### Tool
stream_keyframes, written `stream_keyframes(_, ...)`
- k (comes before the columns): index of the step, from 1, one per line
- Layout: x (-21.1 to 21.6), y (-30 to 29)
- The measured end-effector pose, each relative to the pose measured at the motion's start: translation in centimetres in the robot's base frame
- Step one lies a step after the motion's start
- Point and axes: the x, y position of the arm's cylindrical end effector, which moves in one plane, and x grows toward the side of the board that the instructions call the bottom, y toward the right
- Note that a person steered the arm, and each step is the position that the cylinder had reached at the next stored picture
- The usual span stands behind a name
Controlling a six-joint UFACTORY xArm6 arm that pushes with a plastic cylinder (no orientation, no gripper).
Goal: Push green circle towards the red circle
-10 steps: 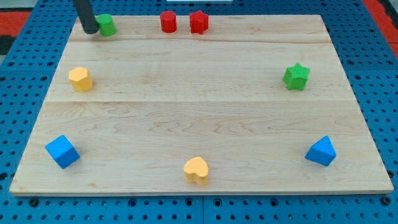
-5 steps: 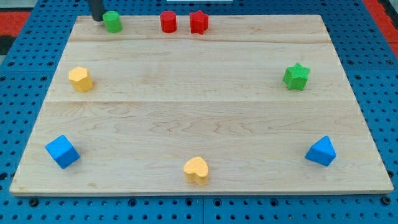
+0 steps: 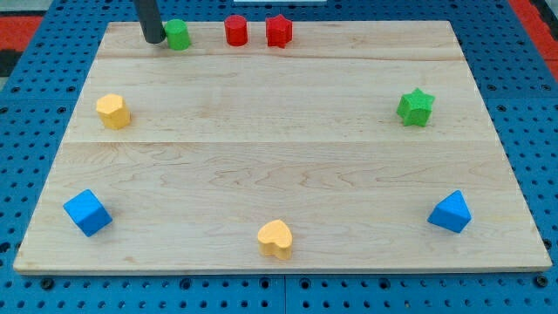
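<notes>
The green circle (image 3: 178,35) sits near the board's top edge, left of centre. The red circle (image 3: 236,30) stands to its right, with a gap between them. My tip (image 3: 154,39) rests against the green circle's left side; the dark rod rises out of the view's top.
A red star (image 3: 278,30) stands just right of the red circle. A green star (image 3: 416,107) is at the right. A yellow block (image 3: 113,111) is at the left, a yellow heart (image 3: 276,238) at the bottom centre, and blue blocks sit at the bottom left (image 3: 87,212) and bottom right (image 3: 451,212).
My tip has moved right along the top edge, and the green circle has slid right with it, closer to the red circle. The other blocks have not moved.
</notes>
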Motion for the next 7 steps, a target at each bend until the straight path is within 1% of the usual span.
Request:
stream_keyframes(1,0.0,0.5)
stream_keyframes(3,-2.1,1.0)
stream_keyframes(4,-2.1,1.4)
stream_keyframes(5,-0.9,0.0)
stream_keyframes(6,1.2,1.3)
stream_keyframes(7,0.9,2.0)
